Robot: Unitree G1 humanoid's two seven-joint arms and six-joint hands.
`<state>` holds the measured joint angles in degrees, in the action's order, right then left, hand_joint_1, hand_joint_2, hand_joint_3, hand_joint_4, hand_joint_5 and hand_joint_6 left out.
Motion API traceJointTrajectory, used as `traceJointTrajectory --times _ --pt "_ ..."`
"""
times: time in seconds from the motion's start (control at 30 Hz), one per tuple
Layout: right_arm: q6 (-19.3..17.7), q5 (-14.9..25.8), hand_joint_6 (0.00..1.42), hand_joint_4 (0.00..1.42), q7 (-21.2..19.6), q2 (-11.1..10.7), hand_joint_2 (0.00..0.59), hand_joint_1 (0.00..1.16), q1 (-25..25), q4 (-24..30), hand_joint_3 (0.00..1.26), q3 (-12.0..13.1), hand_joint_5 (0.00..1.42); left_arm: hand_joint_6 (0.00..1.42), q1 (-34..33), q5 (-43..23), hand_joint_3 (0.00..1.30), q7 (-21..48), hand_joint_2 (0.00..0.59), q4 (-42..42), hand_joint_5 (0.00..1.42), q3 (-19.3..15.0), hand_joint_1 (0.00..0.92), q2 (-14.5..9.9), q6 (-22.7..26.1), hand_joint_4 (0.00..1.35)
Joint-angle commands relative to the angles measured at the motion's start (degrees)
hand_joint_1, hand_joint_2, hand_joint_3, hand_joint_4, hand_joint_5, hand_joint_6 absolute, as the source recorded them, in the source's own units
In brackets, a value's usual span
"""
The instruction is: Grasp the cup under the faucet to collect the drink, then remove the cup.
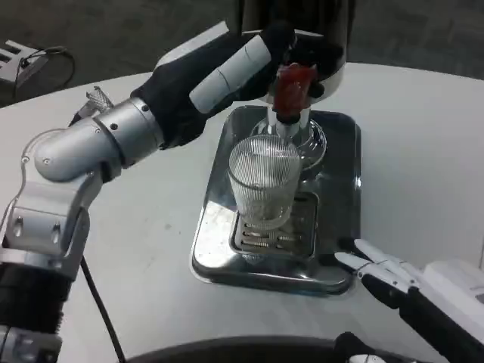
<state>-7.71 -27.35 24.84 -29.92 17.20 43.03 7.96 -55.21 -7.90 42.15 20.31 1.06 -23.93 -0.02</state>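
A white surface (423, 151) filled most of the frame, with dark floor showing along the upper edge. At centre sat a shiny metal tray (342, 151), its slotted drain grate (266, 234) toward the lower middle. A ribbed clear glass cup (263, 180) stood upright on that grate, directly beneath the spout of the faucet (291, 98), whose red body hung from the drink dispenser (333, 30) at the top centre. The dispenser's round chrome base (311, 140) rested on the tray just behind the cup.

From the left of the frame the silver left forearm (91, 144) reached diagonally up to the faucet, where the left hand (227, 72) was laid over the faucet's top with its fingers (276, 41) curled around the handle, hiding most of it; the hand crossed above the cup's upper-left side without touching the glass.

In the lower right corner the right hand (401, 280) hovered low beside the tray's near-right corner, its fingers (370, 253) held apart and stretched toward the tray, holding nothing, well short of the cup. At the upper left edge, a small grey object with a cable (23, 60) lay on the floor.
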Motion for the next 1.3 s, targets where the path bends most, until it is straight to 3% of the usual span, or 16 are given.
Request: traceJointTrajectory --times 0.03,0.47,0.97,1.13,1.3 --pt "0.1 -0.1 0.22 0.01 -0.1 0.2 0.463 0.31 0.4 0.6 0.12 -0.2 0.09 0.30 0.8 0.7 0.32 2.5 0.041 0.3 0.33 1.6 0.000 -1.4 1.8 0.24" --pt "0.7 0.5 0.20 0.01 0.0 0.5 0.454 0.31 1.3 1.4 0.12 0.3 0.09 0.26 2.5 3.0 0.28 4.6 0.037 -1.4 0.29 5.4 0.000 -4.0 0.0 0.20" --pt "2.6 2.6 0.20 0.01 0.3 0.9 0.454 0.31 2.7 2.3 0.12 1.1 0.09 0.24 3.7 7.0 0.25 4.2 0.037 -1.5 0.26 9.2 0.000 -4.3 -4.5 0.16" --pt "7.3 7.1 0.20 0.01 1.4 2.0 0.452 0.30 2.1 1.7 0.12 0.9 0.09 0.24 4.1 8.5 0.24 3.8 0.028 -1.8 0.25 10.1 0.000 -4.4 -6.4 0.15" --pt "15.3 15.9 0.19 0.00 3.0 3.3 0.407 0.30 -0.8 0.3 0.08 1.8 0.07 0.24 4.4 9.6 0.24 3.4 0.026 -2.0 0.25 10.4 0.000 -4.3 -7.7 0.15"
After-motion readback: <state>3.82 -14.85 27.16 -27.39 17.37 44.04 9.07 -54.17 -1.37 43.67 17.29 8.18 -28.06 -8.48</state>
